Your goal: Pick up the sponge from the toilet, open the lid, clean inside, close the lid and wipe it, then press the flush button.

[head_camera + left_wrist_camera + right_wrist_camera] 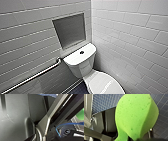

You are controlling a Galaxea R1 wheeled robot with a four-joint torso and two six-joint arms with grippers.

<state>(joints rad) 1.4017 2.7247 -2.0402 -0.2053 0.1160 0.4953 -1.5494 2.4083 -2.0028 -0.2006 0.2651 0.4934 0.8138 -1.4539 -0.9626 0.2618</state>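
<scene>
Holding the sponge [136,116] looks like the one step that is done. The green pad is not on the toilet [82,62]. It hangs in the air, close to the right wrist camera, above the dark blue floor tiles [102,102]. One end of it is squeezed thin, so I think the right fingers are closed tight on that end, though the fingers themselves are hard to see.

The white lid [103,85] lies flat and shut on the bowl. From that I guess the lid is not yet opened, so cleaning inside, closing it, wiping it and flushing are all left to do. The flush button [81,52] sits in the middle of the tank top, with nothing touching it.

The right arm seems held low, with the sponge hanging over the floor and not near the toilet. The left wrist camera looks at the robot's own grey body [15,119], so that arm seems tucked in close.
</scene>
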